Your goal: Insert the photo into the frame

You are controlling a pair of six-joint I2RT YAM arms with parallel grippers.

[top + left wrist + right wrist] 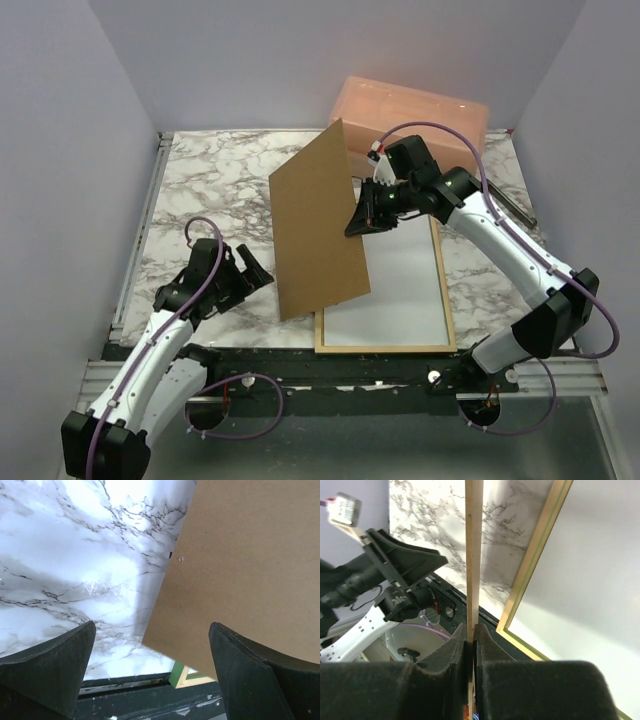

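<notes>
Only the right wrist view shows the grip itself: the right claw [472,630] is pinched shut on the thin edge of the brown backing panel [474,540], seen edge-on. The left wrist view alone catches the green face at a corner of the frame [182,676]. It peeks out beneath the panel [245,570], between the widely parted fingers of the left claw [152,625]. From above, the right arm reaches inward over the worktop [215,180] and holds the panel [315,220] tilted in the air by its right edge. The left arm lies low, its claw [255,272] near the panel's left side. The frame [385,349] lies flat, pale side up, below and just right of the right claw [358,222]. The photo [390,290] fills the frame, white side up.
</notes>
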